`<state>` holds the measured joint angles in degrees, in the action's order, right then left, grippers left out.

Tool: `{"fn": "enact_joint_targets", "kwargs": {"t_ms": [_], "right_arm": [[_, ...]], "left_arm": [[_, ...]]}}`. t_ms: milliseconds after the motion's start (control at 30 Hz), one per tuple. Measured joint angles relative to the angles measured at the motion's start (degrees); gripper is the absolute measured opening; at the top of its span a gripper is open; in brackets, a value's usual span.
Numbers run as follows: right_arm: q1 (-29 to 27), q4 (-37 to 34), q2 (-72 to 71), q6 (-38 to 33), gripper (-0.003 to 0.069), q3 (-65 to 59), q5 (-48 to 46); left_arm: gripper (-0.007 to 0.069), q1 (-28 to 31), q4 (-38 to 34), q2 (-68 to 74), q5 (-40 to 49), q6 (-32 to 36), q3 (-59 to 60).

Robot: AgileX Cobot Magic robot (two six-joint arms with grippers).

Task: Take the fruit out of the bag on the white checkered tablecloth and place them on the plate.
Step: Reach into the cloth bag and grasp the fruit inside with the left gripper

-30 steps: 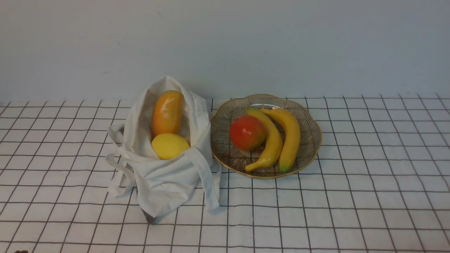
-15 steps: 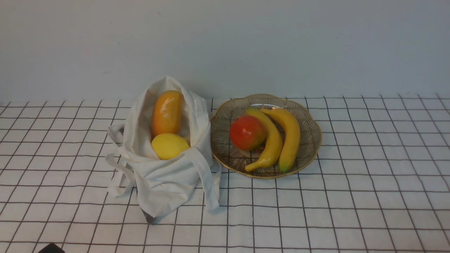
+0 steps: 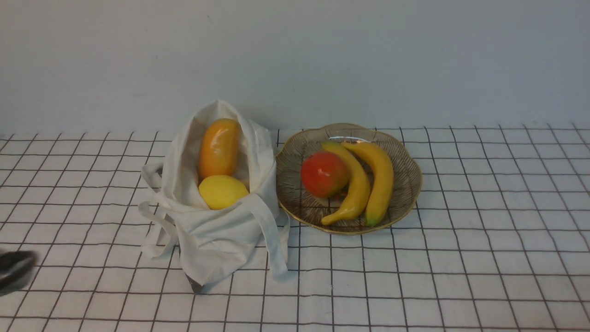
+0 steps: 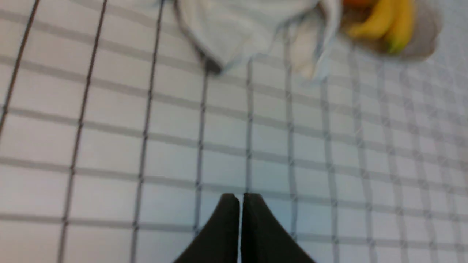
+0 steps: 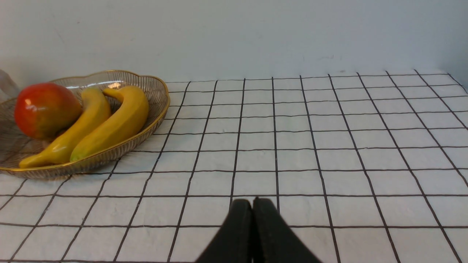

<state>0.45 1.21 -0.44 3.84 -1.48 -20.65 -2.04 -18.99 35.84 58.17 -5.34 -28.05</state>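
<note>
The white cloth bag (image 3: 216, 230) stands on the white checkered tablecloth (image 3: 461, 258), open at the top. In it sit the oblong orange-yellow fruit (image 3: 219, 147) and, in front of it, the yellow lemon (image 3: 223, 192). The glass plate (image 3: 405, 184) with a gold rim lies to the bag's right. My left gripper (image 3: 16, 269) shows blurred at the front view's left edge, left of the bag; in its wrist view (image 4: 240, 199) the jaws are shut and empty, with the bag (image 4: 241, 29) ahead. My right gripper (image 5: 252, 204) is shut and empty over bare cloth, right of the plate (image 5: 157, 109).
On the plate lie a round red-and-green fruit (image 3: 324, 174) and two curved yellow bananas (image 3: 368, 182). A pale wall rises behind the table. The bag's strap handles (image 3: 267, 235) hang over its front and left side.
My left gripper has come into the front view at the lower left and moved up along the left edge. Bag, fruit and plate have not moved.
</note>
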Motion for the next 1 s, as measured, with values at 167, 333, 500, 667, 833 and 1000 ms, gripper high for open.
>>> {"fn": "enact_joint_targets", "kwargs": {"t_ms": [167,333,500,667,833,1000], "right_arm": [[0.00,0.00,0.00,0.00,-0.0015,0.00,0.00],[0.00,0.00,0.00,0.00,-0.0015,0.00,0.00],[0.00,0.00,0.00,0.00,-0.0015,0.00,0.00],[0.00,0.00,0.00,0.00,-0.0015,0.00,0.00],[0.00,0.00,0.00,0.00,-0.0015,0.00,0.00],[0.00,0.00,0.00,0.00,-0.0015,0.00,0.00]], "left_arm": [[-0.0006,0.00,5.85,14.96,3.85,4.78,-7.85],[-0.0006,0.00,3.09,26.52,0.05,6.71,-16.28],[0.0003,-1.87,-1.49,36.15,-0.72,7.60,-26.36],[0.0057,-6.55,-0.06,44.47,-1.64,5.35,-34.37],[0.0192,-10.83,4.16,54.01,-4.34,2.03,-42.97],[0.0402,-12.27,7.31,64.01,-7.69,1.64,-51.52]]}}
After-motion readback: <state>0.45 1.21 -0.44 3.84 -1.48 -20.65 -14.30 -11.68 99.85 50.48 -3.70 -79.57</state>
